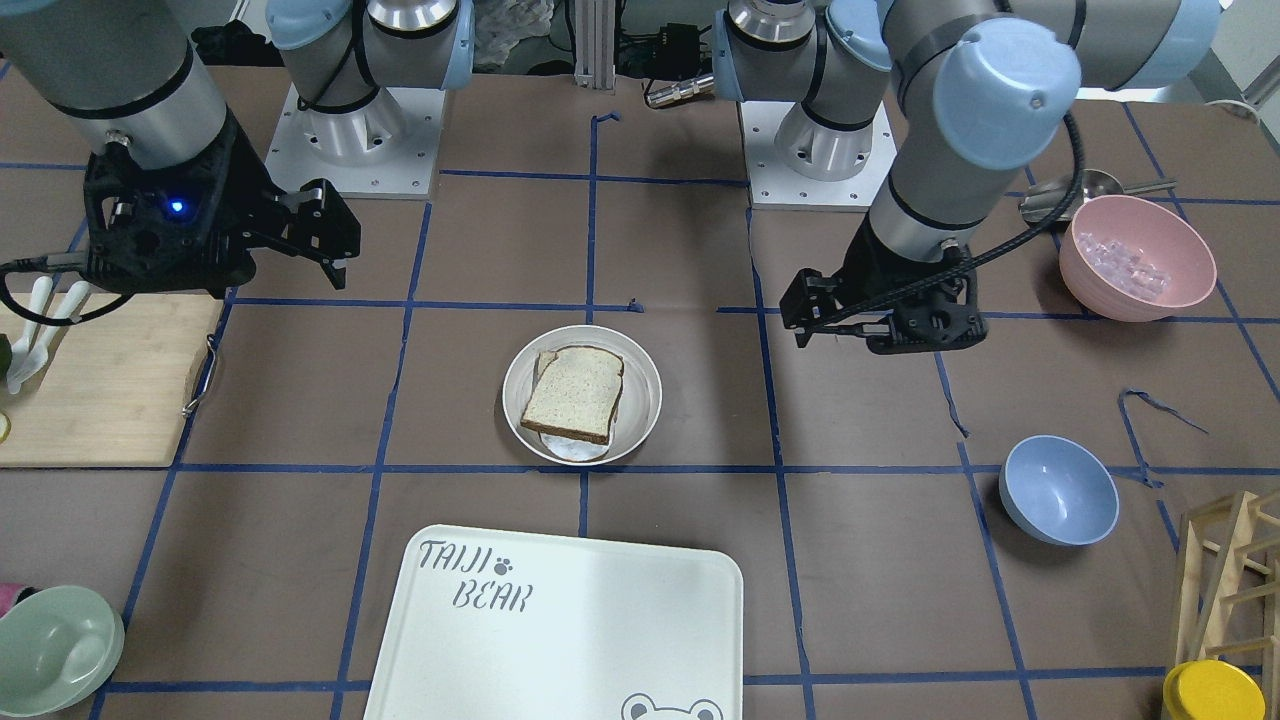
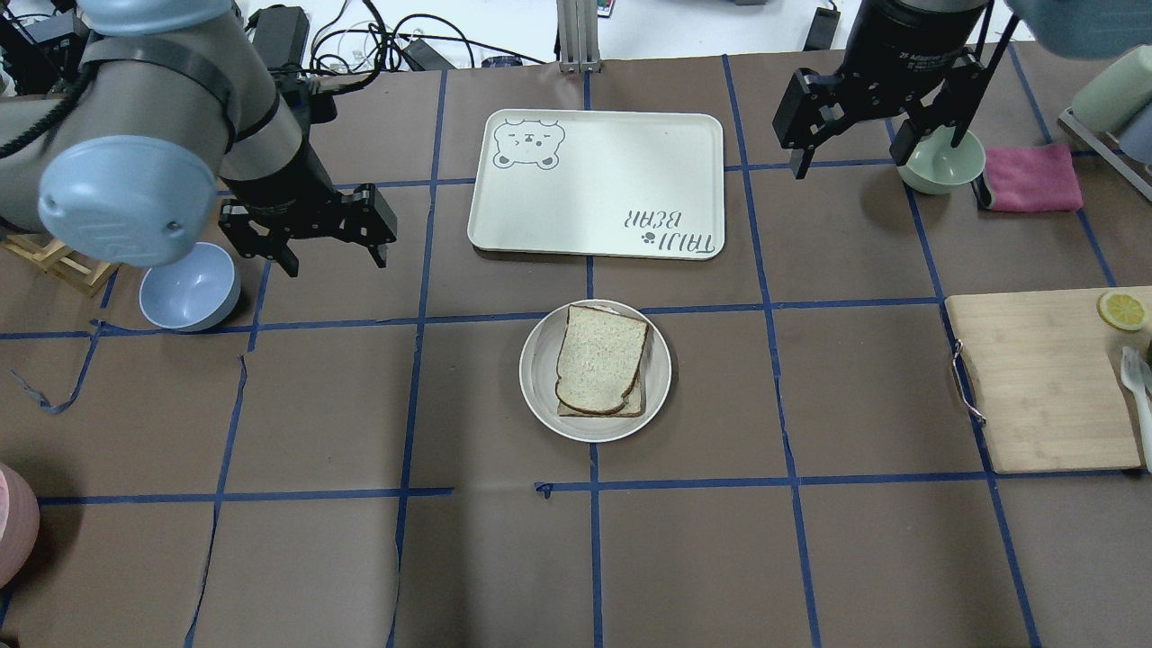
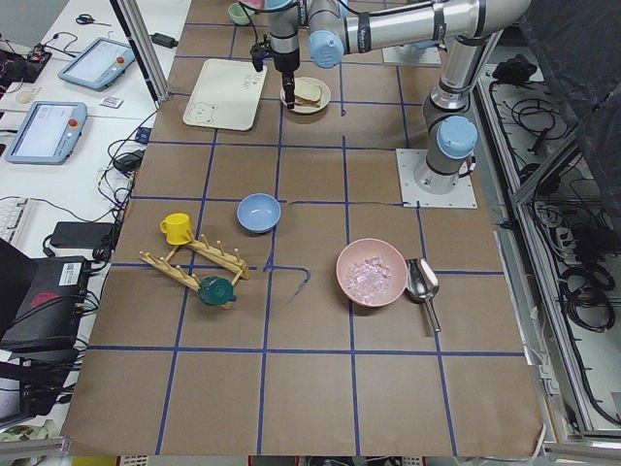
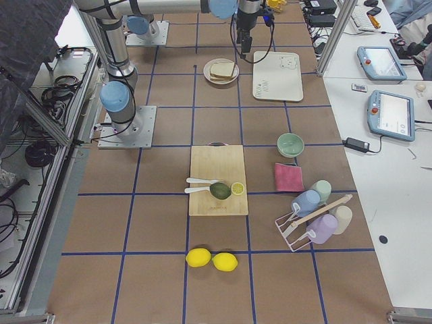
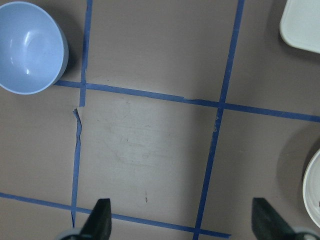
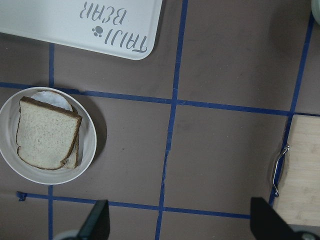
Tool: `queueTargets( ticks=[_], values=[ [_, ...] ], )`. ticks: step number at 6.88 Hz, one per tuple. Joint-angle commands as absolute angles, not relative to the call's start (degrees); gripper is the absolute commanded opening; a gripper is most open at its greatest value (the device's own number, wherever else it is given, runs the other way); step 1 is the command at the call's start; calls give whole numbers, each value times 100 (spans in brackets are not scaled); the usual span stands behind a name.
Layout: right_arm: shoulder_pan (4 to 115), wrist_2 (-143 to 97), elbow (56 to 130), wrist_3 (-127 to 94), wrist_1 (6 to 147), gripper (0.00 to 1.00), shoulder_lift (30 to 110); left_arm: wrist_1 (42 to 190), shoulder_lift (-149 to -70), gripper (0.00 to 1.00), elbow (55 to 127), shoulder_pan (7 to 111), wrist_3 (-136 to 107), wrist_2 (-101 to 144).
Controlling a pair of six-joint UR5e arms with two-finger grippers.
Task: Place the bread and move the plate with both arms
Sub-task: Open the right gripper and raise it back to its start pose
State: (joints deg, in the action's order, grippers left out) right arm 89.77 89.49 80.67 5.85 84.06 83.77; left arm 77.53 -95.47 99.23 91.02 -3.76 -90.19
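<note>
A white rectangular tray (image 2: 594, 180) bears the grey words "TAIJI BEAR" with a paw print, and a bear's face is drawn in one corner. Small white lettering runs across the body of the right gripper (image 2: 850, 164); only "Adaptive" reads clearly. Both grippers hang above the brown worktop (image 2: 810, 405) with fingers spread wide and nothing between them. The bread (image 2: 600, 358) lies flat in the round cream plate (image 2: 540, 396), stacked on a second slice (image 2: 635, 404) whose edge peeks out beneath. The plate sits between the two grippers, well apart from each. It is off to the right of the left gripper (image 2: 336, 263), just past its finger in the wrist view, and off to the left of the right gripper. A blue bowl (image 2: 189, 286) stands just beside the left gripper, and a pale green bowl (image 2: 945, 164) by the right one.
</note>
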Motion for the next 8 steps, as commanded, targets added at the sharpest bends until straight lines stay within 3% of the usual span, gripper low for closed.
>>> queueTargets(
  ticks=[1, 5, 6, 8],
  values=[
    [9008, 8904, 8112, 422, 8594, 100, 8472, 6727, -9860, 100, 10456, 9631, -117, -8921],
    [9070, 8895, 8147, -141, 8910, 100, 8455, 5278, -10352, 100, 11283, 9799, -44, -8183],
    [9062, 8955, 8156, -141, 8990, 100, 8438, 5204, -10501, 83, 11329, 9965, -44, -8191],
    [9027, 8982, 8156, -141, 9000, 100, 8429, 5072, -10739, 83, 11329, 10089, -18, -8191]
  ],
)
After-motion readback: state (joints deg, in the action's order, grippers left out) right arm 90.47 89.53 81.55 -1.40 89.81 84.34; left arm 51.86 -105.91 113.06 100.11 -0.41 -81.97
